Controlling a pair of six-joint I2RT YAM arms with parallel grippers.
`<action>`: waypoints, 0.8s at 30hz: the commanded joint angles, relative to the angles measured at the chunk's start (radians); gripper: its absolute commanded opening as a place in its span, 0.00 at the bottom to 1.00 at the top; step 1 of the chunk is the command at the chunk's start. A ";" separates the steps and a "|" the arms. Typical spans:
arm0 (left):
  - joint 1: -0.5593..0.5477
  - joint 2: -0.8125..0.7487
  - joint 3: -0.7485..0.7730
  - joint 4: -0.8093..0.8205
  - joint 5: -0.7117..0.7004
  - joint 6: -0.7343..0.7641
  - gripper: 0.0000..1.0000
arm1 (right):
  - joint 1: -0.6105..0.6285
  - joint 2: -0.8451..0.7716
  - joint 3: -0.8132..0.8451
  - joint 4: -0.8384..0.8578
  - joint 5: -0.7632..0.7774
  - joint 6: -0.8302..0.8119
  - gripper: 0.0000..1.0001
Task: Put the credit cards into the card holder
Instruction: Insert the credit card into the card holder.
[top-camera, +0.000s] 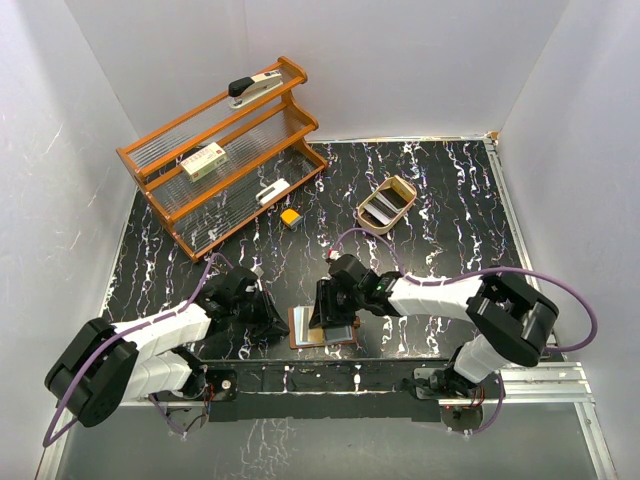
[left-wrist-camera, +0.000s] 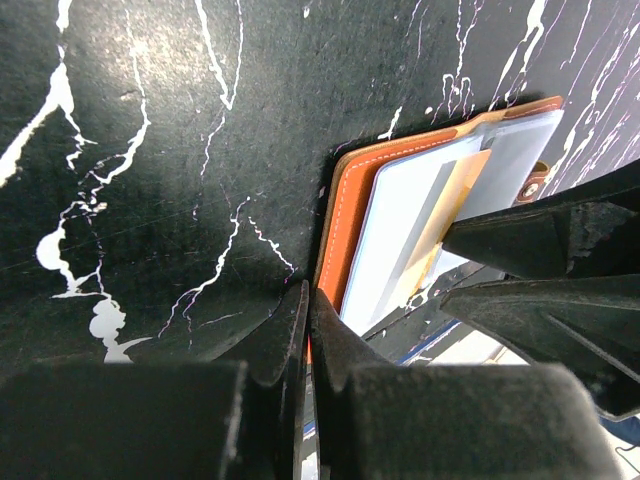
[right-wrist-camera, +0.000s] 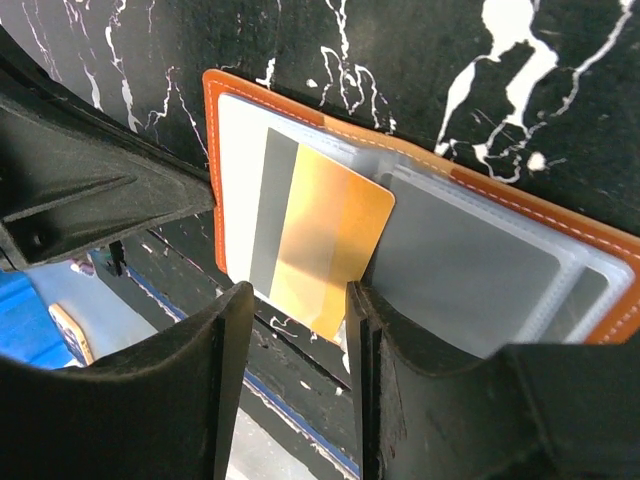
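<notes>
The reddish-brown card holder (top-camera: 303, 330) lies open near the table's front edge. My left gripper (top-camera: 283, 322) is shut on its orange-stitched left rim (left-wrist-camera: 350, 220), fingertips pinched together (left-wrist-camera: 308, 300). My right gripper (top-camera: 335, 320) hovers over the holder with its jaws apart (right-wrist-camera: 300, 300). A credit card (right-wrist-camera: 320, 235), grey stripe with a golden glare, lies tilted on the left inner pocket. Its near end sticks out past the holder's edge, between my right fingers. The card also shows in the left wrist view (left-wrist-camera: 440, 215). More cards (top-camera: 385, 206) lie in the tan oval tray.
The tan oval wooden tray (top-camera: 398, 183) stands at the back right of centre. A small yellow-orange block (top-camera: 291, 216) sits behind the holder. An orange tiered rack (top-camera: 222, 150) with a stapler and small boxes fills the back left. White walls enclose the table.
</notes>
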 joint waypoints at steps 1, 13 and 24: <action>0.002 -0.023 -0.012 -0.018 0.007 -0.002 0.00 | 0.017 0.037 0.027 0.024 0.024 -0.005 0.41; 0.001 -0.010 -0.004 -0.020 0.010 0.006 0.00 | 0.027 0.048 0.064 0.056 0.019 -0.032 0.46; 0.002 -0.010 -0.003 -0.025 0.004 0.010 0.00 | 0.029 0.043 0.061 0.109 -0.036 -0.076 0.46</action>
